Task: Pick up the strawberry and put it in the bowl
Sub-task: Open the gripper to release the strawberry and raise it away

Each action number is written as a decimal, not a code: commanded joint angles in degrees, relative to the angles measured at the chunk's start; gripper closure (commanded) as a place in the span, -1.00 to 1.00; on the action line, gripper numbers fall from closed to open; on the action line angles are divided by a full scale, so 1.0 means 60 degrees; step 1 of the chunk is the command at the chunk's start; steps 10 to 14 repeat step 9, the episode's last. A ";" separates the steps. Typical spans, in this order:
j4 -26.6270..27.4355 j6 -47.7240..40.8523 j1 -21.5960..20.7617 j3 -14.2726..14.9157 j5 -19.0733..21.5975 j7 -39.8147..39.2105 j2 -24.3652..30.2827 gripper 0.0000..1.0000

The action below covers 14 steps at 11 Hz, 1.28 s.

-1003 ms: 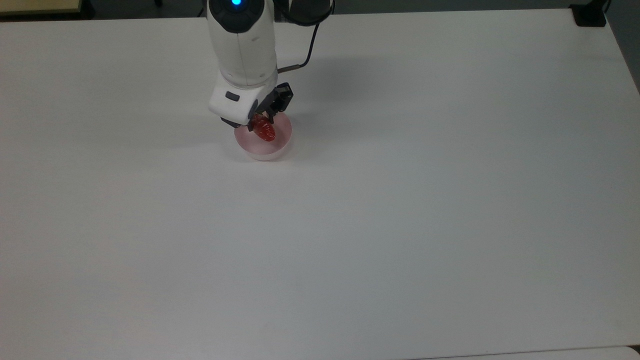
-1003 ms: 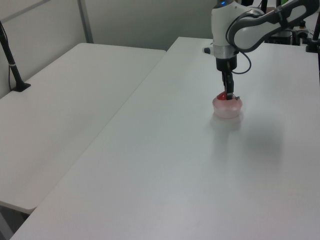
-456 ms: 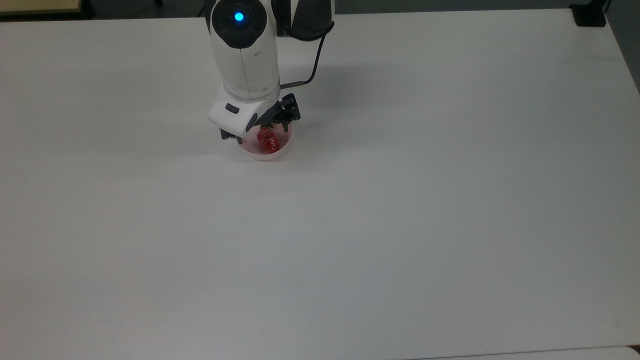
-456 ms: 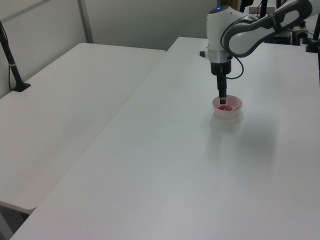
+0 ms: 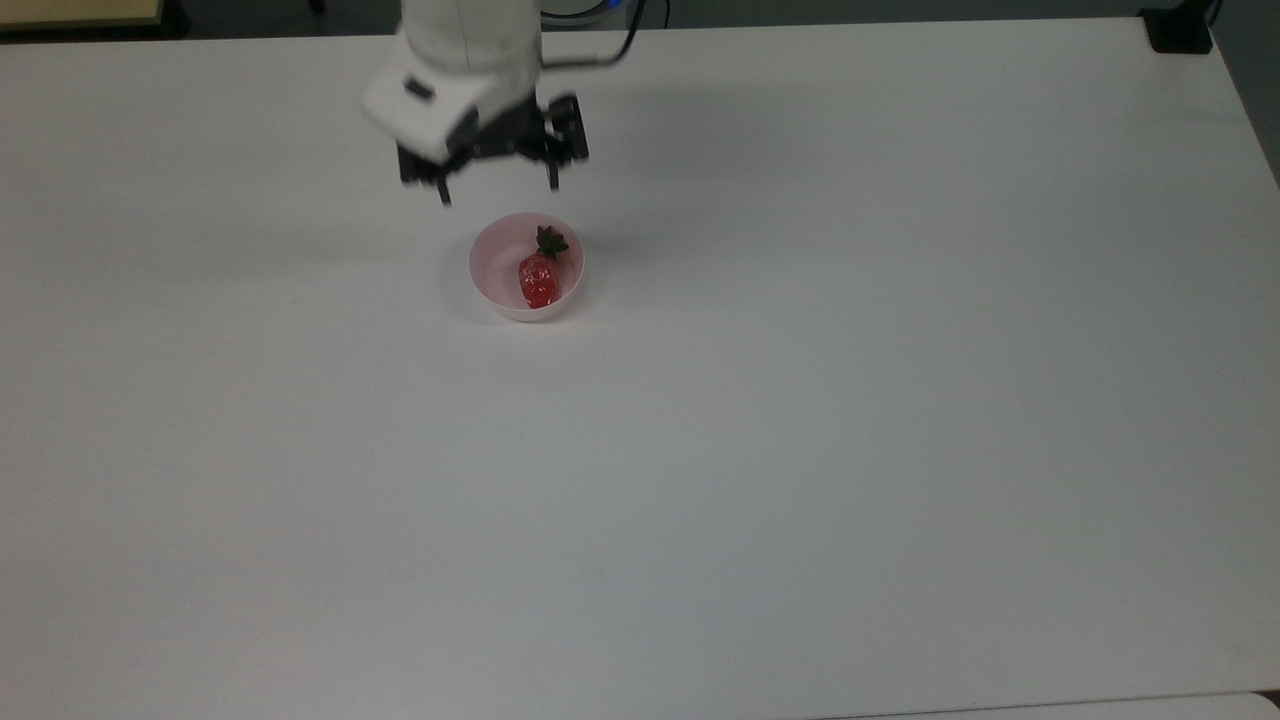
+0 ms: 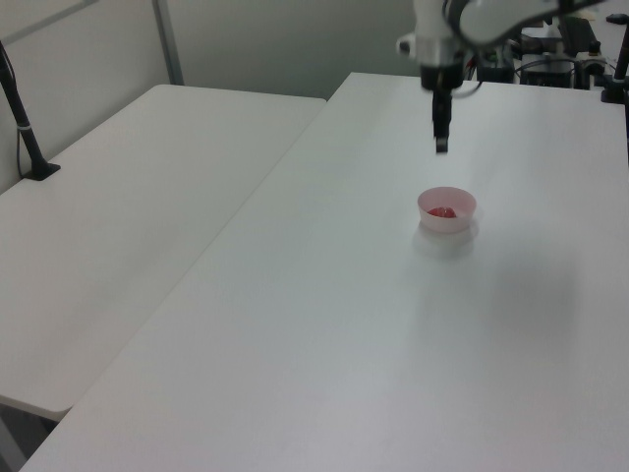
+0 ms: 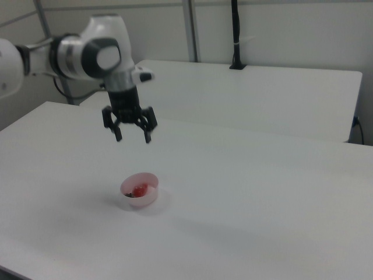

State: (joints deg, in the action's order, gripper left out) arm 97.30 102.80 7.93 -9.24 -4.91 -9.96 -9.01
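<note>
The red strawberry with its dark green leaf cap lies inside the pale pink bowl, toward the top view's right side of it. It shows as a red patch in the left view's bowl and in the right view's bowl too, where the strawberry rests low inside. My gripper hangs open above the bowl, well clear of it, with nothing between its fingers. In the right view the gripper spreads wide over the bowl; in the left view the gripper is seen edge-on.
The bowl sits on a wide white table. A second white table adjoins at the left view's left. A black clamp post stands on it. A dark object sits at the top view's upper right corner.
The gripper let go of the strawberry, which now lies in the bowl. The open gripper has since risen straight up, away from the bowl.
</note>
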 commanded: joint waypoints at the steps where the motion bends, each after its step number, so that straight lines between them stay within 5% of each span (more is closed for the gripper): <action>1: -0.0074 -0.0697 -0.0004 0.0278 0.0217 0.1421 0.1409 -1.00; 4: -0.0088 -0.0800 -0.0324 0.1491 0.1502 0.2290 0.2217 -1.00; 6: -0.0088 -0.0756 -0.1013 0.2226 0.1361 0.2145 0.2307 -1.00; 9: -0.0118 -0.0654 -0.0956 0.2156 0.0061 0.1632 0.2219 -1.00; 14: -0.0118 -0.0654 -0.0956 0.2156 0.0061 0.1632 0.2219 -1.00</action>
